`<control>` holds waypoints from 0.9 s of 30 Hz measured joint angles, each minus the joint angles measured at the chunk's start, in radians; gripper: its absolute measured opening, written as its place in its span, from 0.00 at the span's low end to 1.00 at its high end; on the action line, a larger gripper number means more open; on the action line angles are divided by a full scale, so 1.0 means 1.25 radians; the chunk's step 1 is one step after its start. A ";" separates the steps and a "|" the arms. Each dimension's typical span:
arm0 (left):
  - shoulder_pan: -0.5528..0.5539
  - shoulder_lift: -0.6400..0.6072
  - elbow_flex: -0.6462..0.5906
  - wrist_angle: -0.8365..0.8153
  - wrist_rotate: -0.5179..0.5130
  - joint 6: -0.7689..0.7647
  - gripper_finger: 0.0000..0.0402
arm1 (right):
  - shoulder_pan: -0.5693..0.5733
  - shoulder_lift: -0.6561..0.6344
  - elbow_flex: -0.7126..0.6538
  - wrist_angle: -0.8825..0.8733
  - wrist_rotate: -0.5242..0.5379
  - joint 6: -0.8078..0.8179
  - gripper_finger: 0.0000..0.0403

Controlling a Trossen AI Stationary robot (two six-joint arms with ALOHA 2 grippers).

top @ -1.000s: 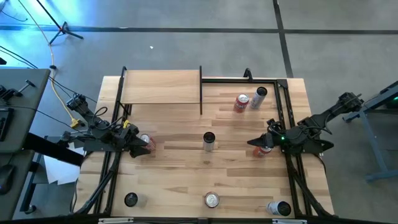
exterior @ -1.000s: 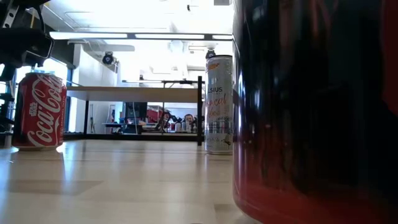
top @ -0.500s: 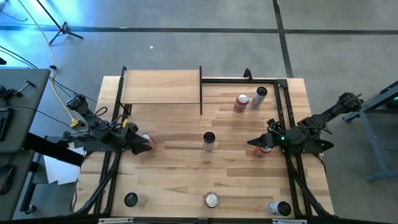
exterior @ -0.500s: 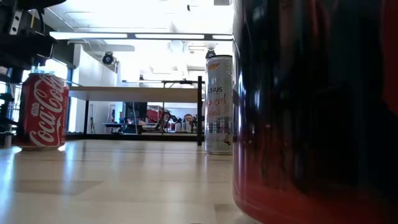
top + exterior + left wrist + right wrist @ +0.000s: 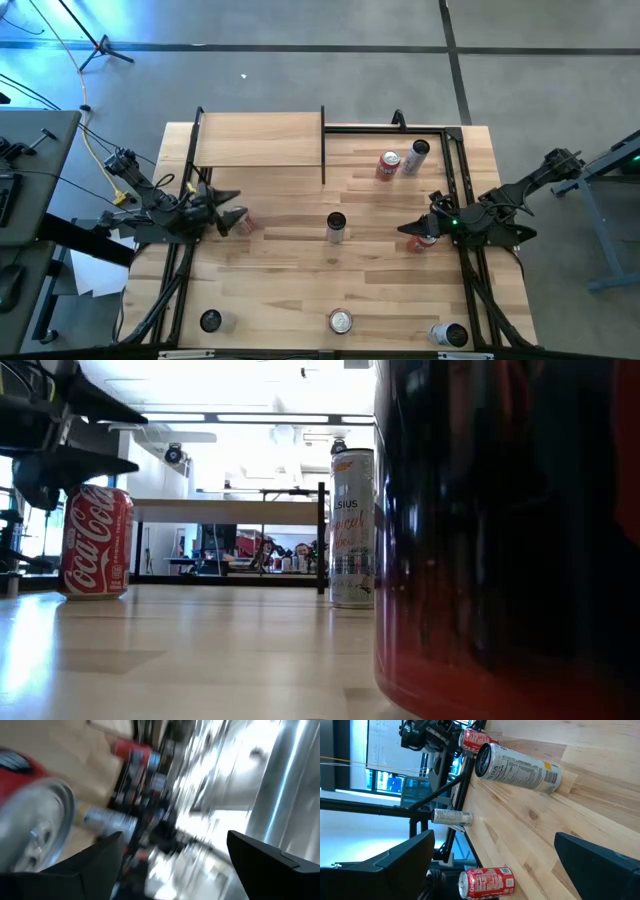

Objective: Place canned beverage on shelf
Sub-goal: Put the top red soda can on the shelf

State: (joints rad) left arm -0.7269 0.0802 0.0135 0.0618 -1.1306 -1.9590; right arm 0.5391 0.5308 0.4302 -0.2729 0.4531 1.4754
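At nine o'clock on the table, the left gripper [image 5: 228, 212] reaches in high from the edge, fingers open near a red Coca-Cola can [image 5: 95, 541] standing on the tabletop. At eleven o'clock sits the shelf [image 5: 258, 140]. At three o'clock the right gripper [image 5: 418, 231] waits, fingers spread. A tall centre can [image 5: 352, 527] reads "Celsius".

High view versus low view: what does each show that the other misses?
Only the high view shows the right tool beside a red can, the pair of cans at the far right and the three cans along the near edge. Only the low view shows the room behind and the Coca-Cola lettering. Both show the shelf, the left tool at the Coca-Cola can, and the tall white can.
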 joint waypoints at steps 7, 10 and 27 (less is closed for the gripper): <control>0.000 0.055 0.000 -0.034 -0.096 -0.213 0.82 | 0.000 0.000 0.000 0.000 0.000 0.000 0.99; 0.000 0.073 0.000 0.000 -0.112 -0.223 0.82 | 0.000 0.000 0.000 0.000 0.000 0.000 0.99; -0.001 0.075 0.000 0.233 0.001 -0.077 0.82 | 0.000 0.000 0.000 0.000 0.000 0.000 0.99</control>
State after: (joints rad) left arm -0.7280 0.1738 0.0139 0.3531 -1.1293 -2.0555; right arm 0.5388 0.5308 0.4301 -0.2733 0.4534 1.4754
